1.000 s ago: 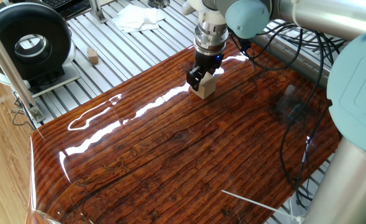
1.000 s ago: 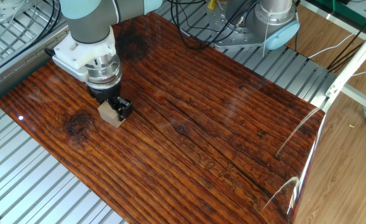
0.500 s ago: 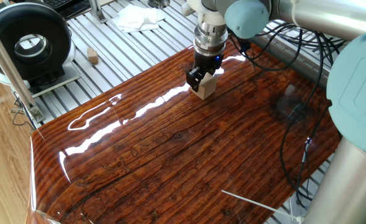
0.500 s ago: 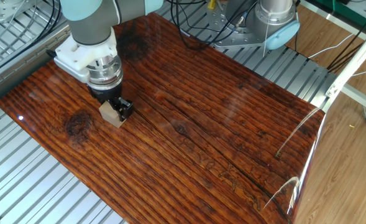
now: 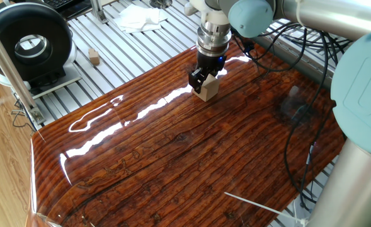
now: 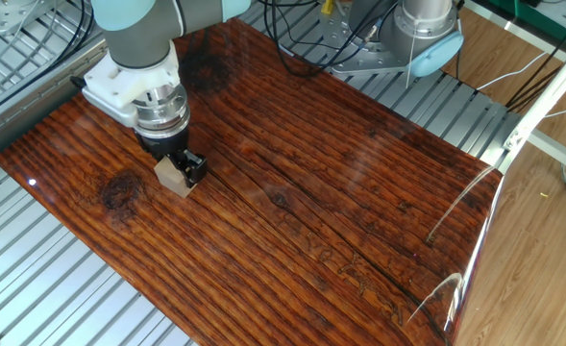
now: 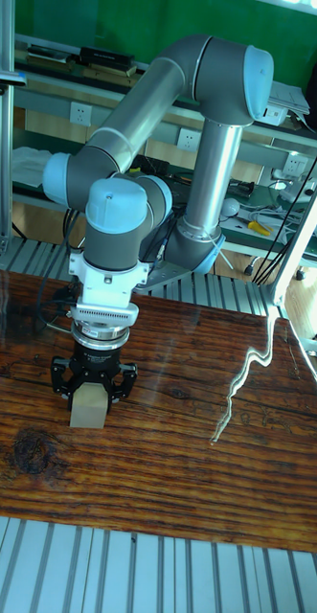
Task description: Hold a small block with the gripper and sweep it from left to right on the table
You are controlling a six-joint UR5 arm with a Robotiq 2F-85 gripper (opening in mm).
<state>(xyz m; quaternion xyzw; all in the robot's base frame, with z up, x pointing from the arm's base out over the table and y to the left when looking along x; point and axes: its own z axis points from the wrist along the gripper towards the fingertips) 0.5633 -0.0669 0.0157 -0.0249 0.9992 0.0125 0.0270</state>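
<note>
Near one edge of the surface [image 5: 172, 164], toward a corner of the glossy reddish-brown board, the end effector [image 5: 202, 81] points straight down and is closed around the small block [image 5: 207, 88]. The block is a pale beige cube; its underside meets the board, and its own reflection shows faintly in the gloss.

In the other fixed view the end effector [image 6: 179, 170] has one black prong on either side of the small block [image 6: 173, 177], each pressed flat against an opposite face. A dark knot in the grain lies just beside the block, toward the near edge of the surface [image 6: 340, 192].

In the tall fixed view the end effector [image 7: 93, 379] hangs under the silver wrist [image 7: 102, 337], with the small block [image 7: 88, 406] between the prongs and resting on the surface [image 7: 196, 460]. The arm [image 7: 177, 115] rises behind it, grey tubes with pale blue joint caps.

Off the board, on the ribbed aluminium slat frame [image 5: 116, 53], a tinier brownish block [image 5: 94, 57] stands well apart from the gripped one. A white cloth [image 5: 138, 17] lies farther back on the slats. A round black device [image 5: 28, 41] sits beyond the corner of the board. Black cables [image 5: 298, 113] trail across the far side of the board
</note>
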